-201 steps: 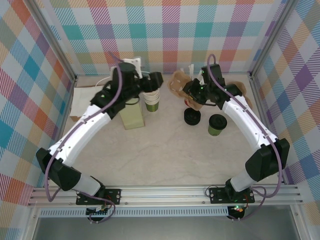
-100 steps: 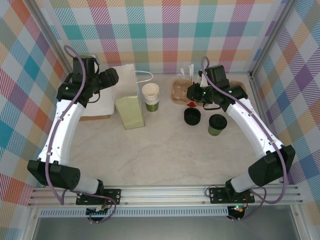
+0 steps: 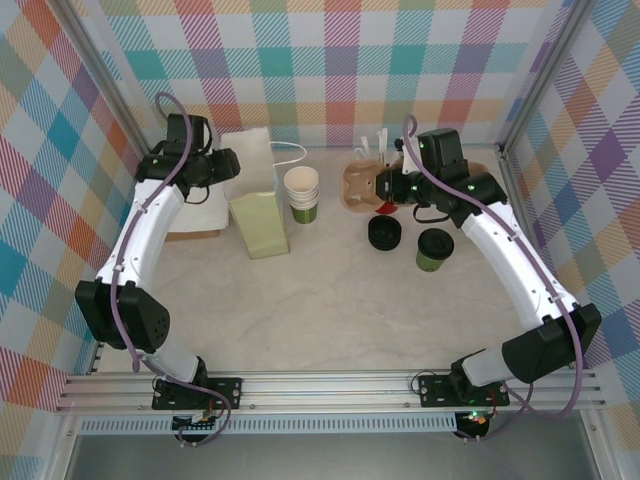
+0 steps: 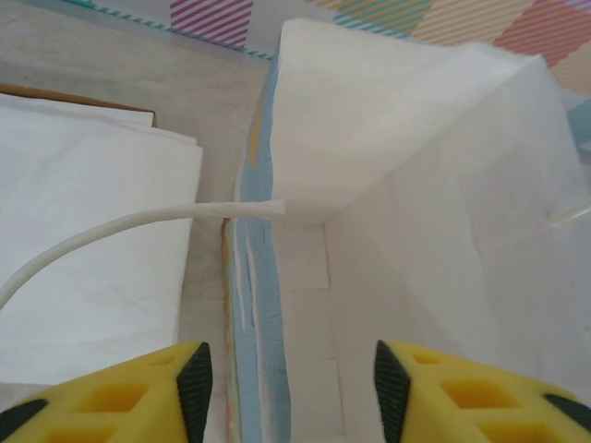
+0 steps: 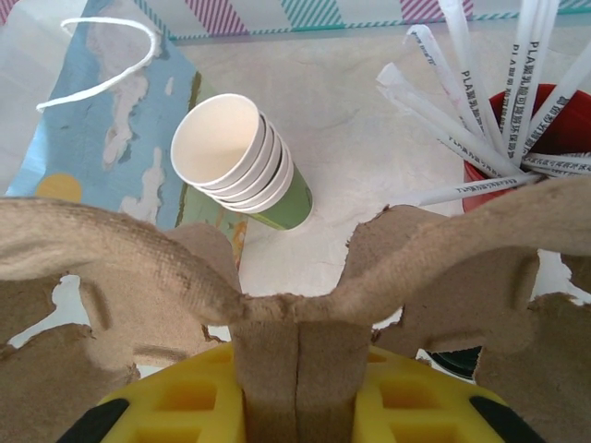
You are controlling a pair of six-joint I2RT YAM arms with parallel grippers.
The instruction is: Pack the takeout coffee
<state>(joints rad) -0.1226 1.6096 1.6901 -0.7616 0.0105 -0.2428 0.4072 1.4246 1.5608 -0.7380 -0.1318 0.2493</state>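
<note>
Takeout coffee [image 3: 435, 248]: is standing lidded on the table [image 3: 330, 300] at about 4 o'clock from the cup carrier [image 5: 295, 314], just beside a loose black lid [image 3: 385, 233] at its 10 o'clock; nothing is touching it.
Left fingers [image 4: 194, 388]: are spread to either side of the paper bag's [image 4: 397, 138] near wall at its rim, and do not appear to be pinching it.
Right fingers [image 5: 185, 406]: are clenching the cardboard carrier's centre rib, toward 1 o'clock on the table, near the red mug [image 5: 554, 115] of wrapped straws; whether the carrier is lifted, I cannot tell.
Bag: is standing upright at about 11 o'clock with its mouth open, and the part of its inside on view is holding nothing.
Done so far: the cup is wearing its lid, the carrier is being held and the bag is being approached.
Left to do: by my reading nearly all of it, since the cup is sitting in neither the carrier nor the bag.
</note>
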